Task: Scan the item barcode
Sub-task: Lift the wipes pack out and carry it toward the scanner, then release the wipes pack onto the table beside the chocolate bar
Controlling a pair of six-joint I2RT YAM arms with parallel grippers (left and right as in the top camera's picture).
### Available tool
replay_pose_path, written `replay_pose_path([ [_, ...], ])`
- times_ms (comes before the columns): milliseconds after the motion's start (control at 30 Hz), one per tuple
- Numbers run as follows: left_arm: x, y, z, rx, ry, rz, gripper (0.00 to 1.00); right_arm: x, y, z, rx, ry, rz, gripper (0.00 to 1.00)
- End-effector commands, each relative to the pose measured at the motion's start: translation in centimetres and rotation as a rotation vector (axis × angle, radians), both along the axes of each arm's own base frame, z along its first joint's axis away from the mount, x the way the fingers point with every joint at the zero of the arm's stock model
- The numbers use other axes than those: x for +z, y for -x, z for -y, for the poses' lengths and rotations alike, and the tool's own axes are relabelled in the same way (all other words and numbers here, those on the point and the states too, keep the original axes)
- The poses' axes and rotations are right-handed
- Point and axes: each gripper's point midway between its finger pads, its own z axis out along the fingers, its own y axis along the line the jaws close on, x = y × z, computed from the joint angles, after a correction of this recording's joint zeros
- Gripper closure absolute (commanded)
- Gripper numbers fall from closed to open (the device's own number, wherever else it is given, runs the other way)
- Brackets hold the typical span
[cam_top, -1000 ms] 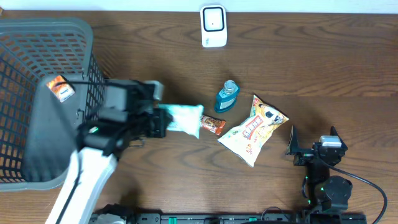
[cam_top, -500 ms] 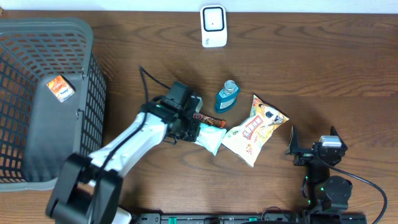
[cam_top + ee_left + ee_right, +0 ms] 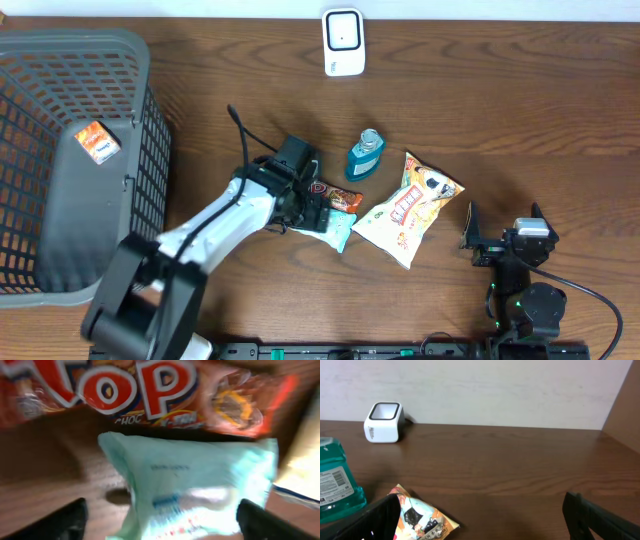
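Note:
A pale teal packet (image 3: pixel 339 229) lies on the table just below a red-orange chocolate bar (image 3: pixel 338 196). My left gripper (image 3: pixel 322 216) hovers right over it, open. In the left wrist view the packet (image 3: pixel 195 485) fills the space between the spread fingers (image 3: pixel 60 520), which stand apart from its sides, and the chocolate bar (image 3: pixel 140 390) is beyond it. The white scanner (image 3: pixel 343 42) stands at the table's far edge. My right gripper (image 3: pixel 503 216) rests open and empty at the near right; its view shows the scanner (image 3: pixel 382 422) far left.
A grey wire basket (image 3: pixel 70 150) at the left holds a small orange item (image 3: pixel 97 142). A blue bottle (image 3: pixel 366 154) and a yellow-white snack bag (image 3: pixel 410 208) lie right of the packet. The bottle (image 3: pixel 335 482) and bag (image 3: pixel 420 517) show in the right wrist view.
The left arm swung right and down from beside the basket with the teal packet, set it on the table by the chocolate bar, and its jaws opened off it. The right arm stayed still.

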Motion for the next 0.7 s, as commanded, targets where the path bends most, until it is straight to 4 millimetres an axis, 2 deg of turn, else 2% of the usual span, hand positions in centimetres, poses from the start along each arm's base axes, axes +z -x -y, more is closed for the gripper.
replay_pose_path([
  [0,4.8,-1.1,0.4,0.005,0.057,0.128,0.01,-0.1,0.0,-0.2,0.009,0.008,-0.001,0.01],
  [133,9.9,-1.5,0.5,0.009,0.129,0.265,0.01,-0.1,0.0,-0.2,0.009,0.008,-0.001,0.01],
  [300,15.4,-1.7,-1.8,0.065,0.117,0.467,0.02,-0.1,0.0,-0.2,0.009,0.008,-0.001,0.01],
  [567,21.2,-0.7,-3.2,0.103,0.183,0.655,0.02,-0.1,0.0,-0.2,0.009,0.008,-0.001,0.01],
  [667,22.9,-1.2,-4.8,0.165,0.142,0.746,0.02,-0.1,0.0,-0.2,0.009,0.008,-0.001,0.01],
])
